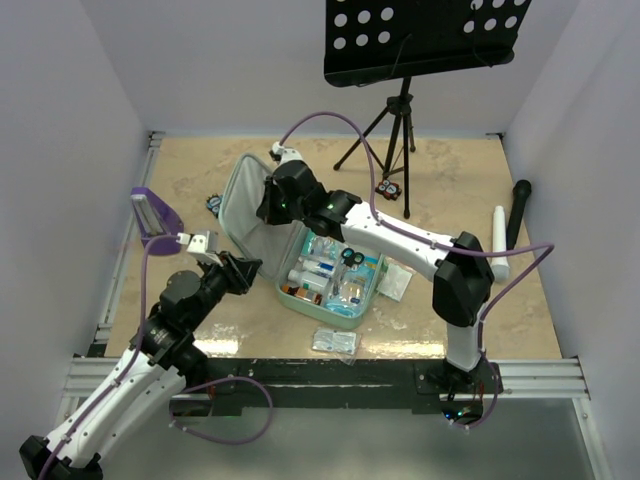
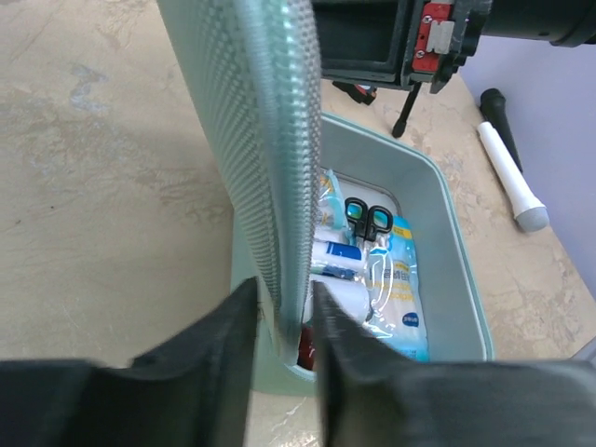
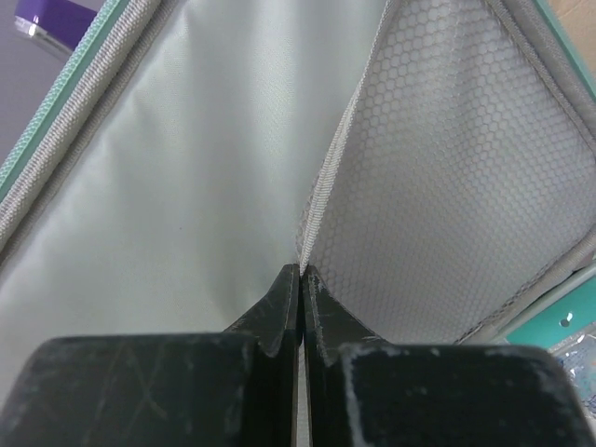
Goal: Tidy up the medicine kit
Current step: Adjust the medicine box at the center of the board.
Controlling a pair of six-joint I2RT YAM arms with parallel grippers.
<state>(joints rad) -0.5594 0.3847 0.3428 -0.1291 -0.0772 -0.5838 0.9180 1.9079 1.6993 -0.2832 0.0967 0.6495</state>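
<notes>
The medicine kit (image 1: pixel 345 322) lies open, its tray below and just beyond the left jaws and its lid (image 2: pixel 279 140) standing upright between them. Those jaws are parted only narrowly around the lid's rim. One finger seems to touch it, but I cannot tell whether they truly pinch it. The right jaws are shut tight inside the lid, their tips meeting at the hem of the mesh pocket (image 3: pixel 466 168). Whether a fold of hem is caught there is hidden.

The risk I see is that both arms are working one soft lid. If the left grip is loose, the lid could flop onto the contents or fall back. If the right jaws do hold the hem and either arm pulls, the mesh may stretch, or the light case may slide across the surface (image 2: pixel 93 186). The scissors (image 2: pixel 369 222), lying on top of the packets (image 2: pixel 396 289) (glossy, crinkled plastic), might foul a later closing.

The shell is mint-green woven fabric with rounded corners. The lining (image 3: pixel 186 186) is smooth pale grey, and the pocket is a fine honeycomb net with a stitched border.
</notes>
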